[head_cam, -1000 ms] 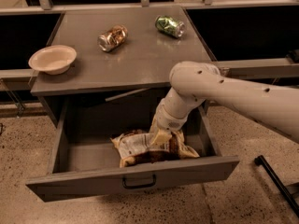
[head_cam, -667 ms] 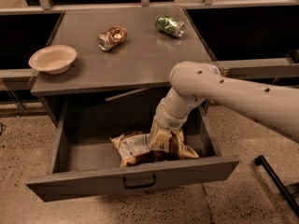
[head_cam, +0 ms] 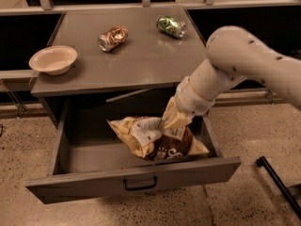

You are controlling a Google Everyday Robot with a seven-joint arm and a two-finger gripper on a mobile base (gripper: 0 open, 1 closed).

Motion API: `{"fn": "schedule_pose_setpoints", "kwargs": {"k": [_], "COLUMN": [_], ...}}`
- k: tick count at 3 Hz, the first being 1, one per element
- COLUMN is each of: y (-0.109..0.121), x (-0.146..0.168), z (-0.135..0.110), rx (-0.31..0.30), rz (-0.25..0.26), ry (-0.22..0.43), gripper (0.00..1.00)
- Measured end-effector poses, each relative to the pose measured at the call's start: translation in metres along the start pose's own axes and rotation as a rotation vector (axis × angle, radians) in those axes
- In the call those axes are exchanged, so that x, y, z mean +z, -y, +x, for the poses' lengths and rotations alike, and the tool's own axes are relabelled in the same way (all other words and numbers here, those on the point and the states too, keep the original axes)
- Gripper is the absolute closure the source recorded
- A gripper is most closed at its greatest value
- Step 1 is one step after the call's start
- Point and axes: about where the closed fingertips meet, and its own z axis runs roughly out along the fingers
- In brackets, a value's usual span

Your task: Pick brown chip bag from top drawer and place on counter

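The top drawer (head_cam: 70, 157) is pulled open below the counter (head_cam: 141, 60); its front panel has a black handle (head_cam: 139, 183). The brown chip bag (head_cam: 162, 145), crinkled with tan ends and a white label, hangs tilted inside the drawer, its upper part lifted above the drawer floor. My gripper (head_cam: 172, 121) reaches down into the drawer from the right on the white arm (head_cam: 235, 60) and is shut on the top of the bag. The bag's lower right end is near the drawer's front right corner.
On the counter lie a crushed copper-coloured can (head_cam: 113, 37), a green can (head_cam: 170, 26) at the back right and a cream bowl (head_cam: 52, 59) at the left edge. A dark bar (head_cam: 277, 182) lies on the speckled floor at the right.
The arm has risen and swung right, and the chip bag has come up off the drawer floor with the gripper.
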Motion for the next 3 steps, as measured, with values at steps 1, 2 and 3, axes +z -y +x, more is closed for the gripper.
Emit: {"fn": "schedule_pose_setpoints", "kwargs": {"k": [1,2,3], "y": [0.004,0.027,0.067], "x": [-0.068,-0.119,-0.146], "z": [-0.013,-0.021,-0.018], "rx": [-0.048,-0.07,-0.061], "rz": [0.004,0.016,0.02], "ry": [-0.034,-0.146,-0.276], "gripper": [1.0,1.0,1.0]}}
